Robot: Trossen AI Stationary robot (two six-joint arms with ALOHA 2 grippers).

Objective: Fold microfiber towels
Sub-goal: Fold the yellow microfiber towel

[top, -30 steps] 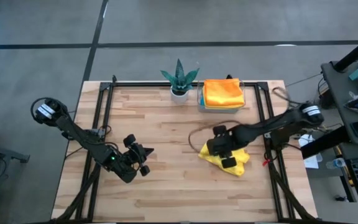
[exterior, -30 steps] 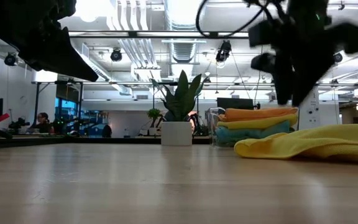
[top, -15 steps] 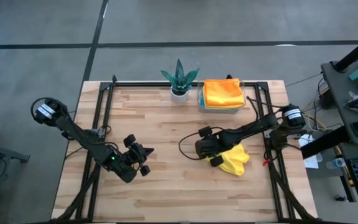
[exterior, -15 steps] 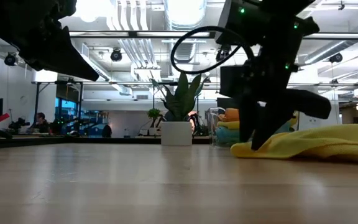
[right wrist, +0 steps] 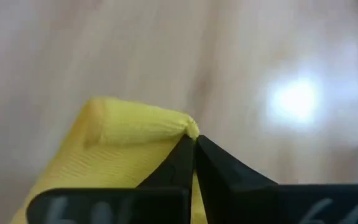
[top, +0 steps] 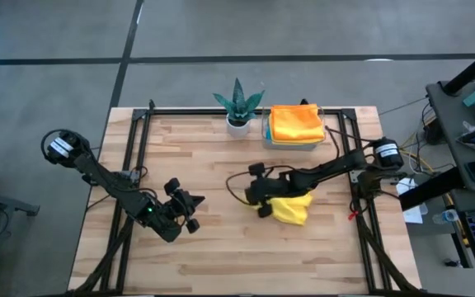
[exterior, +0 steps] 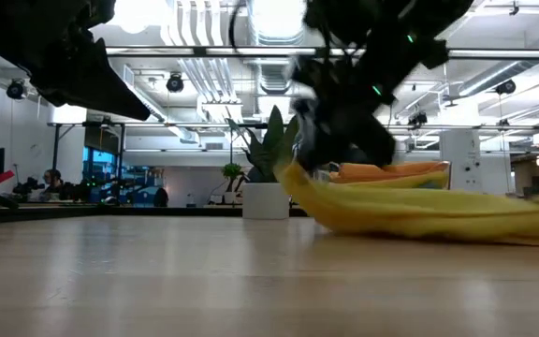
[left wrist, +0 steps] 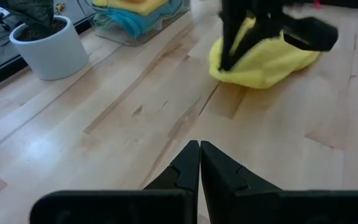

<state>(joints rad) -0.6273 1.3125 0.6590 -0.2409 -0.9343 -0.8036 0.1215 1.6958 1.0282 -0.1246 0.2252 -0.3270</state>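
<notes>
A bright yellow microfiber towel (top: pixel 292 209) lies bunched on the right half of the table. My right gripper (top: pixel 265 200) is at the towel's left end, shut on it. In the low view that end (exterior: pixel 294 178) is raised, while the rest of the towel (exterior: pixel 475 223) rests on the wood. My left gripper (top: pixel 191 213) hangs shut over the table's left half, holding nothing, with the yellow towel (left wrist: pixel 263 62) well ahead of it. Folded towels, an orange one (top: pixel 295 122) on top, lie stacked in a clear tray at the back. My right gripper pinches a bunched tip of the yellow towel's left end (right wrist: pixel 174 127) between its two fingers. It comes slanting down from the table's right. The held end is lifted off the wood and the cloth runs down from it to the part lying on the table.
A potted spiky plant (top: pixel 238 106) stands at the far edge, next to the clear tray (top: pixel 269 130). Black frame rails (top: pixel 138 157) run along the table's left, right and far sides. Bare wood lies between the two grippers and along the near edge.
My right gripper has gone down and toward the table's left edge, tipping up, away from straight down. It has shut on the yellow towel's left end. That end now stands raised and drawn leftward, and the towel's right end has followed a little.
</notes>
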